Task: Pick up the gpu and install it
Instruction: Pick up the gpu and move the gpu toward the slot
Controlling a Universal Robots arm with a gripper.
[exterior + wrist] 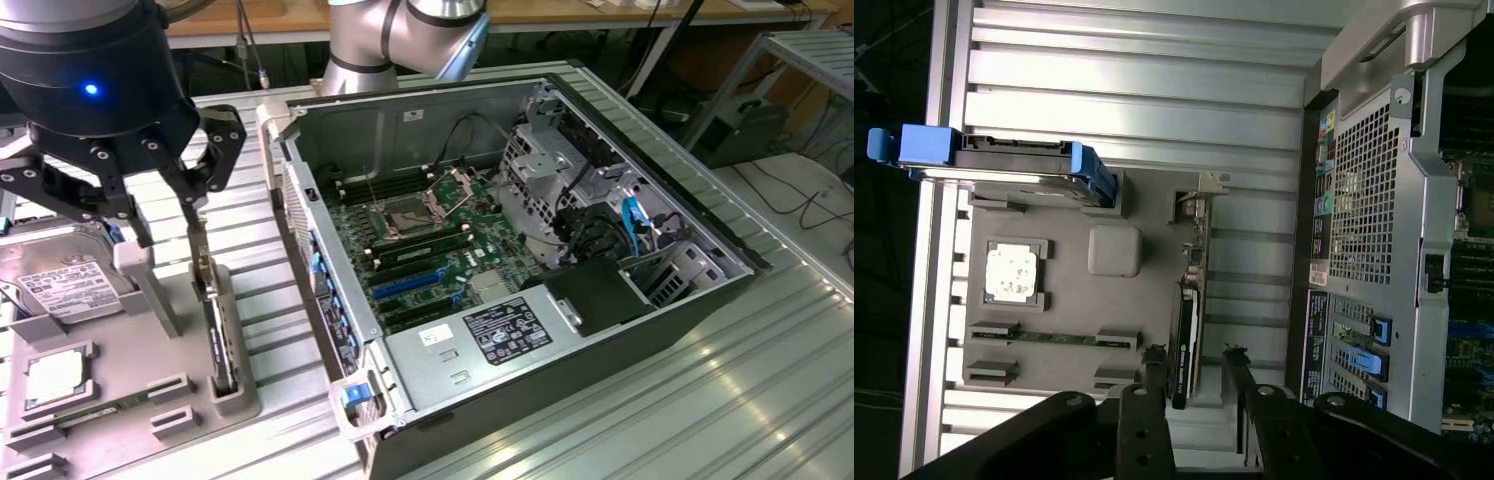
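A robot arm's claw [163, 225] hangs open above the graphics card [220, 335], one finger on either side of the card's top edge, and appears not to be touching it. The card stands on edge in a slot of a grey holder [134, 345] on the tabletop [747, 380], probably so its thin sides can be pinched. Just beside it, an open computer case [400, 120] lies with its circuit board facing up.
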